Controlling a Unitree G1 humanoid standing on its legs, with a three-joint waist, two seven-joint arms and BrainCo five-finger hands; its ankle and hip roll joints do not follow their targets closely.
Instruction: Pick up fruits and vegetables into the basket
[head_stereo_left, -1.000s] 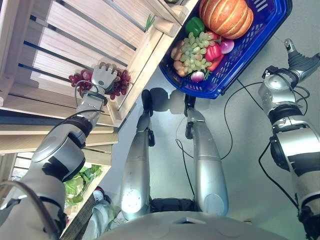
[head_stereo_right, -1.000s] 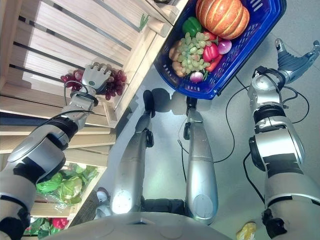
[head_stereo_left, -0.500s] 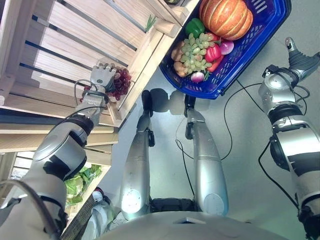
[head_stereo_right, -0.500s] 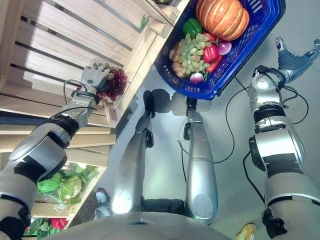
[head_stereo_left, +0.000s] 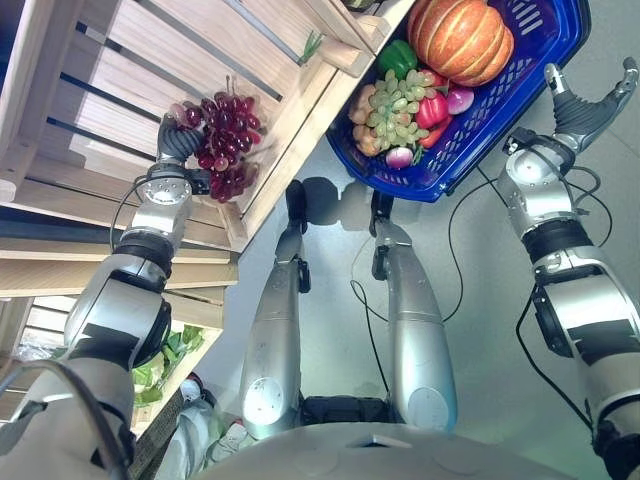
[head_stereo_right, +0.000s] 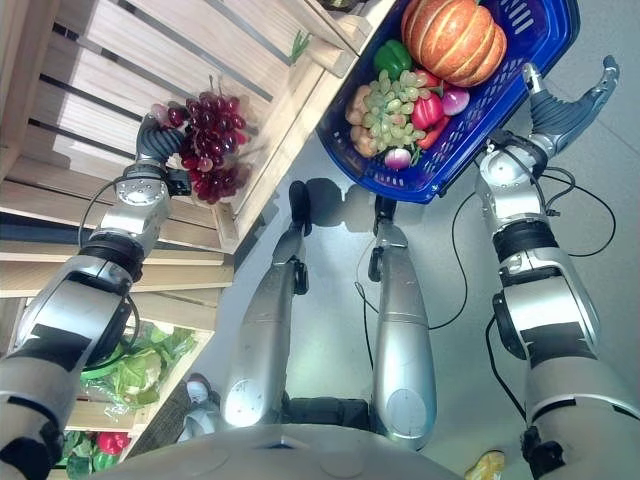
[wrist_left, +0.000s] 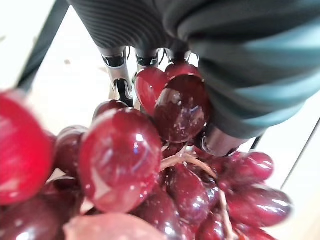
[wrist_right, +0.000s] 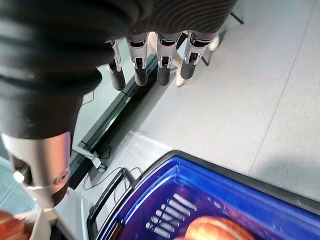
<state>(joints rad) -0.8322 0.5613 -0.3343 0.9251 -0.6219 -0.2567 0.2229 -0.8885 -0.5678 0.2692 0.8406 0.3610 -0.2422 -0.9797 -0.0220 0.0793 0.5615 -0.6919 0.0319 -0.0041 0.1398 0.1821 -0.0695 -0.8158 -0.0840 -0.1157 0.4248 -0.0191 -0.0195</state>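
Currently the robot's left hand is curled round a bunch of red grapes and holds it up over the slatted floor of a pale wooden crate, near the crate's front wall and its corner closest to the basket. In the left wrist view the grapes press right against the palm, glossy and round, dark red with thin tan stems branching between them.

The blue basket sits just beside that crate corner. It is plastic with a slotted wall and a rounded rim, and it is already well filled: a ribbed orange pumpkin at the far end, a bunch of green grapes toward the near rim, a smooth green pepper, a shiny red pepper and a small pink-and-white radish by the near edge.

The right hand hangs beyond the basket's outer rim, fingers straight and spread, holding nothing.

The step in hand looks like the lift-out: the red grapes are gripped and raised but not yet carried across. The next move would call for swinging the bunch over the crate's raised front wall without snagging it, then lowering it onto the heap gently, since loose grapes may drop off the stems.
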